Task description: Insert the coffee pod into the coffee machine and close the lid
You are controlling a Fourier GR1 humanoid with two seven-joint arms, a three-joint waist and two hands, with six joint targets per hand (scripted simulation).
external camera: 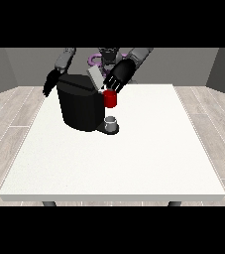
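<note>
Coffee machine [79, 106] stands upper left of centre on the white table [148, 158], lid [95, 77] raised. Hand at the view's right [119, 74] hovers above a red thing at the machine [110, 99], fingers extended, holding nothing visible. Hand at the view's left [50, 83]: finger state indeterminate; a grey thing [111, 121] sits at the machine's base.

the coffee machine [79, 106] blocks the table's [148, 163] far left part; near side and right lie open.
</note>
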